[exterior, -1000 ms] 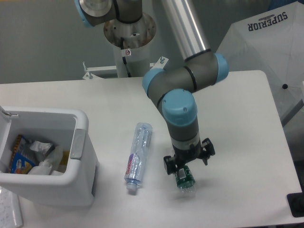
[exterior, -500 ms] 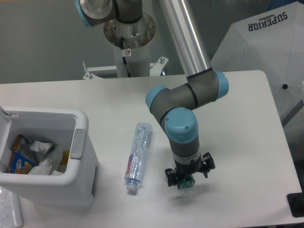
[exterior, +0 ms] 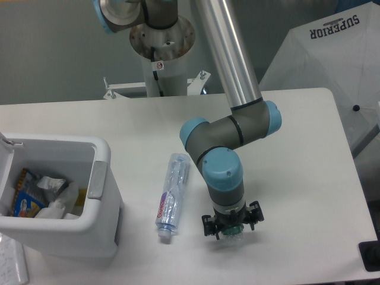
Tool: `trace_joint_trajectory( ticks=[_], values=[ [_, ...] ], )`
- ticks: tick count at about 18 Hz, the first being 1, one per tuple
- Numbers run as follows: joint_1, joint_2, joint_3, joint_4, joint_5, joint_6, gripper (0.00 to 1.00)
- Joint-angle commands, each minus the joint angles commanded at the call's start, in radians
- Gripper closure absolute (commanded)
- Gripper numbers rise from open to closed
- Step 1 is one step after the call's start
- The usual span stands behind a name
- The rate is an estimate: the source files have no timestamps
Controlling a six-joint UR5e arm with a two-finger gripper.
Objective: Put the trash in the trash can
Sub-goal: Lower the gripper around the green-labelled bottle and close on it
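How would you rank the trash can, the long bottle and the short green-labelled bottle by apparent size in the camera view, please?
1. The trash can, by far the largest.
2. The long bottle.
3. The short green-labelled bottle, smallest as seen, though the claw above it hides most of it.

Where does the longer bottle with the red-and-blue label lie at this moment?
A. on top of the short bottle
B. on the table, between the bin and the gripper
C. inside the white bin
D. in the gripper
B: the longer bottle lies flat on the table, right of the white bin and left of the gripper.
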Motion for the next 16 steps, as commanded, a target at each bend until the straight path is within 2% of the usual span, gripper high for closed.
trace_joint_trajectory(
  ticks=[12,16],
  values=[
    [0.0,-0.029,0.026,0.0,0.005,0.005,0.0],
    [0.0,-0.029,0.017,0.0,0.006,0.005,0.06]
  ],
)
